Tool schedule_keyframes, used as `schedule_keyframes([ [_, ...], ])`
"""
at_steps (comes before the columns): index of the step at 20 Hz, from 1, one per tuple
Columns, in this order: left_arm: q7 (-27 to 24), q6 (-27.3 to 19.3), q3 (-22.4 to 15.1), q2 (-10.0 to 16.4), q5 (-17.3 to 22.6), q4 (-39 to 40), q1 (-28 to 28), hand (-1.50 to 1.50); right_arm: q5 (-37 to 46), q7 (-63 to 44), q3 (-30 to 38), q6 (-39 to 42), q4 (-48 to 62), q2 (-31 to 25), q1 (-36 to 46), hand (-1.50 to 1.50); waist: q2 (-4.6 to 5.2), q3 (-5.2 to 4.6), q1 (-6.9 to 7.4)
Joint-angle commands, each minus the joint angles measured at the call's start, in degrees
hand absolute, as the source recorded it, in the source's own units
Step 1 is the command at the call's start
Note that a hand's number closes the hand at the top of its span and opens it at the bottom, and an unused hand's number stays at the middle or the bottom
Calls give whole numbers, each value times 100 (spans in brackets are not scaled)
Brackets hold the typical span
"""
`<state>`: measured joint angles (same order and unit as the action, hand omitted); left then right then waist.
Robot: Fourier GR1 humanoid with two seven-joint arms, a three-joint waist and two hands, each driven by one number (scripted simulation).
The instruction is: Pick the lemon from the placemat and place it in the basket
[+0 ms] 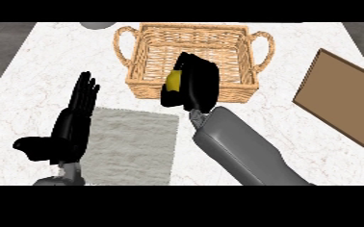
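The lemon sits in the right hand, whose fingers and thumb curl round it so that only a yellow strip shows on the hand's 9 o'clock side. Hand and lemon are over the front part of the basket, just inside its near wall, at about 12 o'clock from the view's middle. The hand's back faces up and its fingers point toward 12 o'clock; the grey right forearm runs down toward 5 o'clock.

The placemat lies at 7 o'clock from the basket, with nothing on it. The left hand rests over the placemat's 9 o'clock edge, open, with its fingers straight toward 12 o'clock and its thumb out toward 9 o'clock.

A brown board lies at 3 o'clock on the white counter.
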<state>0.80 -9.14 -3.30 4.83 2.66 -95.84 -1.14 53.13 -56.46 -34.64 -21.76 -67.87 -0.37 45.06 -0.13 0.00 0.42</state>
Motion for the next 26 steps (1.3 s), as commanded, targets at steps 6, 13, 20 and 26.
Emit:
schedule_keyframes([
  [6,67,163,167,97,97,-89,-26,0,-70,161,595,-720,805,36,-130,150,29,-1,32],
  [13,218,149,-1,-5,-69,-445,251,0,-133,732,865,-375,309,35,-456,-150,13,0,-3],
  [20,674,38,59,-17,-59,-611,43,0,310,729,302,-1775,-85,37,-859,-150,4,2,5],
  [26,-52,359,273,30,105,67,40,0,1092,189,824,-1424,-498,34,-363,-150,7,-3,-28],
])
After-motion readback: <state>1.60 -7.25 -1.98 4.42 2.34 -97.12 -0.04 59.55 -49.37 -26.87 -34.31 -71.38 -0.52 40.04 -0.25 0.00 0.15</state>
